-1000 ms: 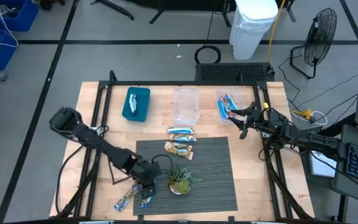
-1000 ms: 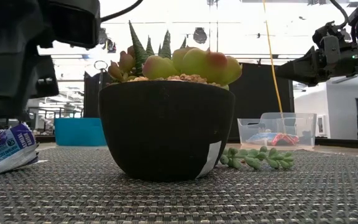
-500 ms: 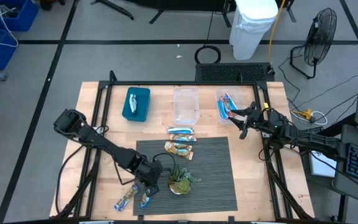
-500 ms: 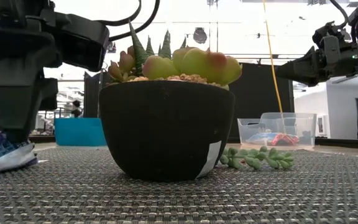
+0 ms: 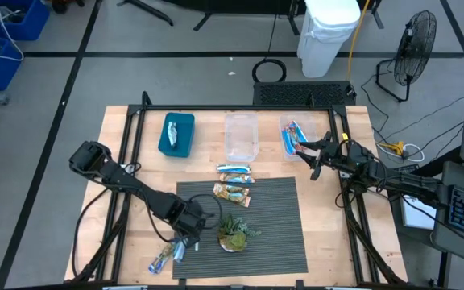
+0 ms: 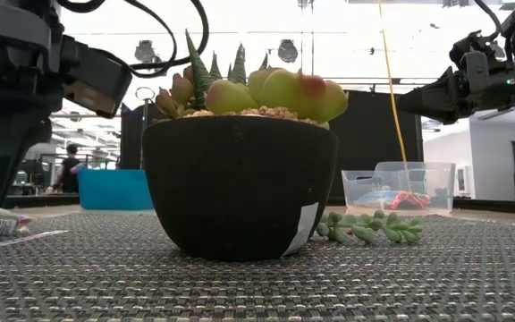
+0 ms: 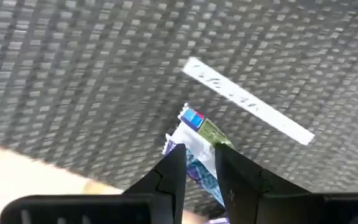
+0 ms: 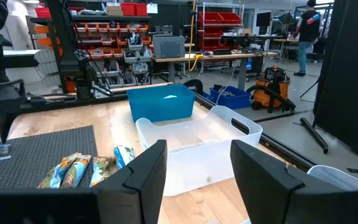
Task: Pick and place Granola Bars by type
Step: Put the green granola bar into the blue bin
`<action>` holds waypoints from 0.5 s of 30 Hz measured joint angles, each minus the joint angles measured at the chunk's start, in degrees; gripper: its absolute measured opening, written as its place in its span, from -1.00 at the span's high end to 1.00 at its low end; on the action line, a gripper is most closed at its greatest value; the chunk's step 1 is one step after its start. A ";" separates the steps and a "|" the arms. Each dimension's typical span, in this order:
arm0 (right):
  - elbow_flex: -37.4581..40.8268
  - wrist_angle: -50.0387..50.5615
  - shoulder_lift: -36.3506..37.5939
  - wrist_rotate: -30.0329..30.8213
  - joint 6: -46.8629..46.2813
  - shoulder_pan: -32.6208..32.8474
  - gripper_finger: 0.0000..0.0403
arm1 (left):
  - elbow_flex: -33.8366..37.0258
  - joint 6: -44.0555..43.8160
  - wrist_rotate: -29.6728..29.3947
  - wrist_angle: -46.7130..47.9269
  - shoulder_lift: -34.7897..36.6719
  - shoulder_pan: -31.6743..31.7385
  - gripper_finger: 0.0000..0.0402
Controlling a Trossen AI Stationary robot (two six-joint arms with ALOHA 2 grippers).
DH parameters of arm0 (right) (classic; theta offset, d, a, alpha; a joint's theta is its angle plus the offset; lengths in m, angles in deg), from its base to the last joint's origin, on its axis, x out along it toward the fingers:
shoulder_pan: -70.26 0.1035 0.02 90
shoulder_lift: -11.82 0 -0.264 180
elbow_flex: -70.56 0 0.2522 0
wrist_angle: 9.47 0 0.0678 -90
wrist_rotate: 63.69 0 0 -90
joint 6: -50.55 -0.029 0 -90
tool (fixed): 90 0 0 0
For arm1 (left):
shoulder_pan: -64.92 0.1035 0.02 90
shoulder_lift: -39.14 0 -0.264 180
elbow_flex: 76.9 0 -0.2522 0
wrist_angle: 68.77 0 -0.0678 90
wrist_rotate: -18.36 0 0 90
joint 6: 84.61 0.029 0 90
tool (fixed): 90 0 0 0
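High view has the left hand [image 5: 180, 244] shifting off the mat's front-left corner, fingers [image 7: 173, 171] still part open around a blue granola bar [image 7: 194, 163] it reached a moment ago. Pick not yet made; sorting follows. Right hand [image 5: 311, 158] waits wide by the right bin [image 5: 286, 138].

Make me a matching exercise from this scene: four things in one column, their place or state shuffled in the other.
Things:
1. blue bin
2. potted plant
3. left gripper
4. right gripper

Place or state:
A. open, beside the right-hand clear bin
B. standing on the dark woven mat
C. at the back left of the wooden table
D. part open around a granola bar

Pairs: 1-C, 2-B, 3-D, 4-A
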 joint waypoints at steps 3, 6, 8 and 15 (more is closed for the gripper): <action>0.01 -0.01 0.00 0.01 0.01 0.01 0.16 | -0.44 -1.33 -0.21 1.38 0.00 -0.02 0.55; 0.01 -0.01 0.00 0.01 -0.01 -0.01 0.16 | -0.52 -3.33 1.32 1.19 0.00 0.00 0.55; -0.01 -0.01 0.00 0.01 0.00 0.00 0.16 | -0.52 -5.29 2.52 1.18 0.00 0.00 0.55; 0.01 -0.01 0.00 0.01 -0.01 0.00 0.16 | -0.52 -10.41 6.22 1.19 0.00 -0.11 0.55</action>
